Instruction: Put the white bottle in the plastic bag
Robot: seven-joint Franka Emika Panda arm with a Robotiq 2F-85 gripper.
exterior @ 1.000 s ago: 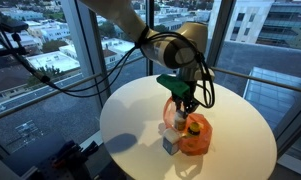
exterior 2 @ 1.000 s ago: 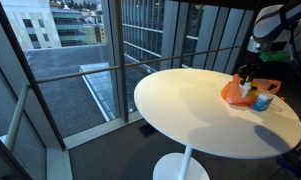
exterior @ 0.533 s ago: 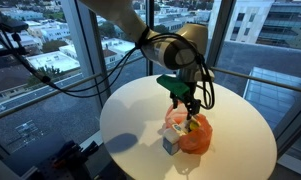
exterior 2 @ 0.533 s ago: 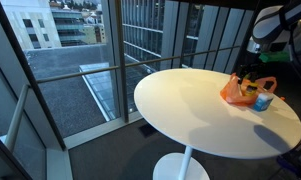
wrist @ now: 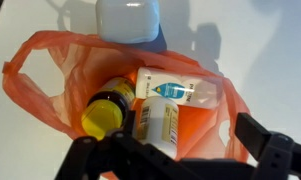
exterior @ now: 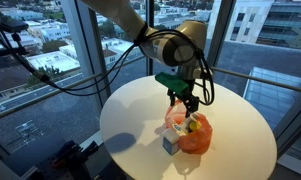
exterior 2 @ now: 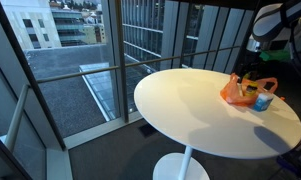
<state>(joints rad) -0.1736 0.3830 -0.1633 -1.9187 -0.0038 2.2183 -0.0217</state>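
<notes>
The orange plastic bag lies open on the round white table. Inside it lies the white bottle with a printed label, on its side. Beside it are a yellow-lidded jar and a pale bottle with a blue drop label. My gripper hangs open just above the bag's mouth, with nothing between its fingers. In both exterior views the gripper hovers over the bag.
A blue container with a white lid stands against the bag. The table sits beside floor-to-ceiling windows. Black cables hang from the arm at the left.
The gripper opened, let go of the white bottle inside the bag, and rose a little above the bag.
</notes>
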